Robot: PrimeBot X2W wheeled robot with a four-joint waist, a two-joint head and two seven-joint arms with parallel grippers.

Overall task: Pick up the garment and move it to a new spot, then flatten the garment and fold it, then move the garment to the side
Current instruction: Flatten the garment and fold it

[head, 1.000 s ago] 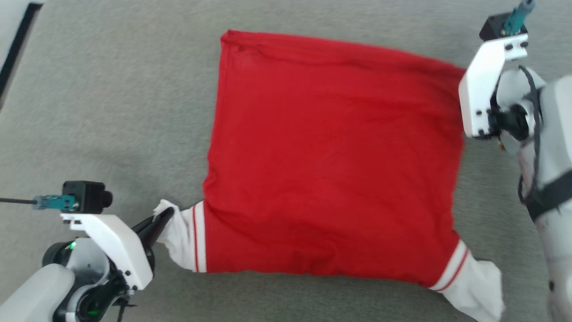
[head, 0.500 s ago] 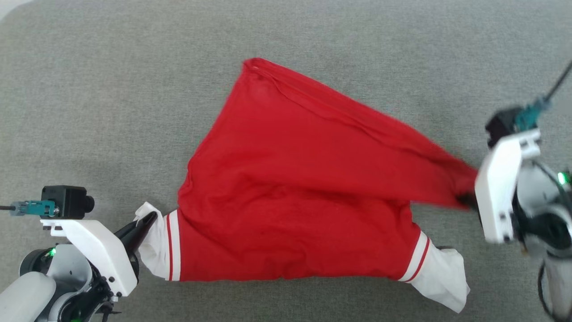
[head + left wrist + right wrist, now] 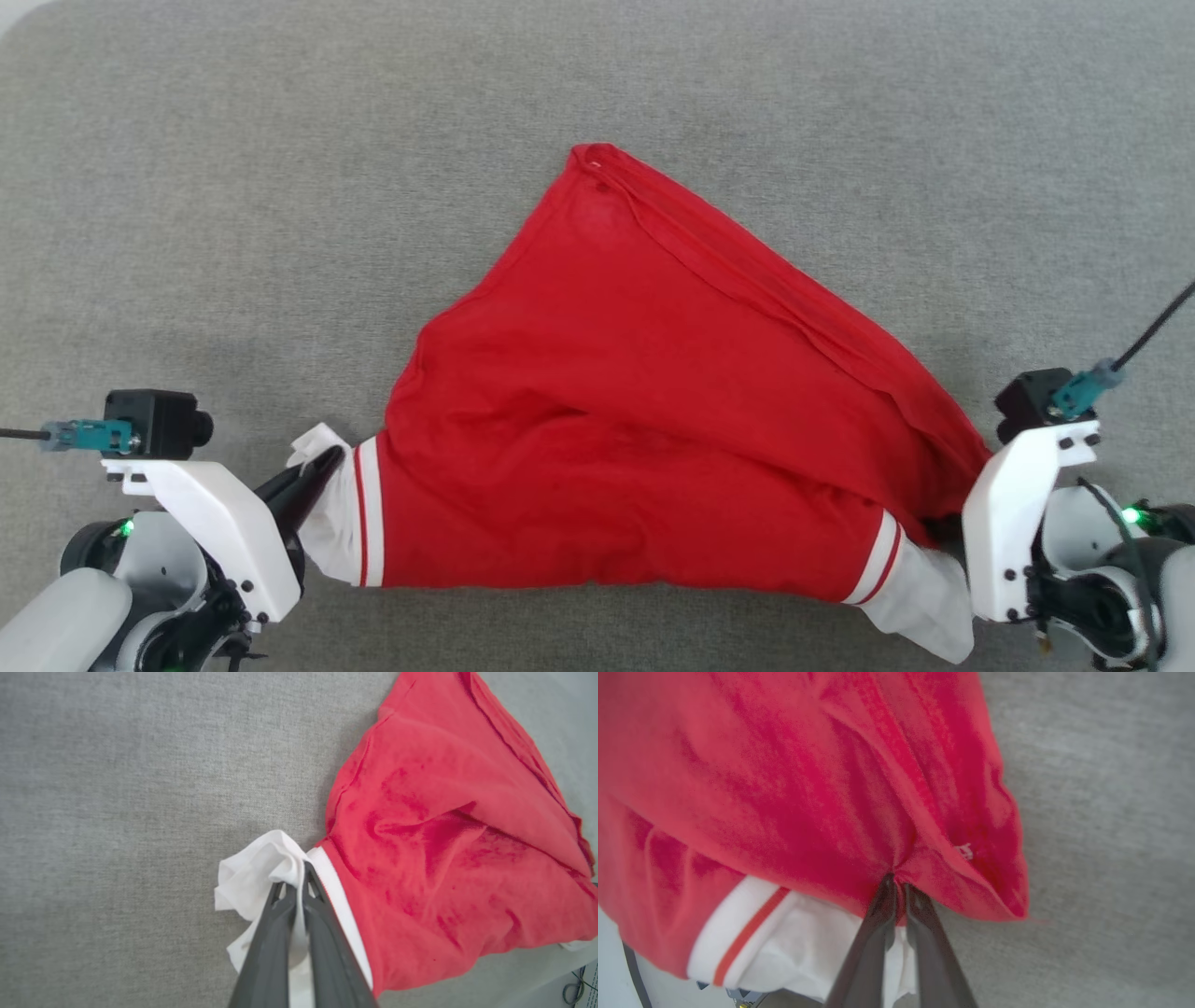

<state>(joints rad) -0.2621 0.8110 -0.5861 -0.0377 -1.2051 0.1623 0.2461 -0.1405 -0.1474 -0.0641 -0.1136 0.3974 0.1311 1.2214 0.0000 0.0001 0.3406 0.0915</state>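
The garment (image 3: 653,448) lay on the grey surface (image 3: 233,233), half folded over. The left gripper (image 3: 297,879) was clamped on its white sleeve, the right gripper (image 3: 896,884) on a red corner.

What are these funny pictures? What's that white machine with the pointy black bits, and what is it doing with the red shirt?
It's a robot with two arms. One picture looks down from a camera on its head. The other two come from small cameras on its wrists, each looking along that gripper's two dark fingers. On the grey surface lies a red T-shirt. The left gripper is shut on one white sleeve. The right gripper is shut on a red corner of the shirt, held close above the other white sleeve. It looks like it is folding the shirt.
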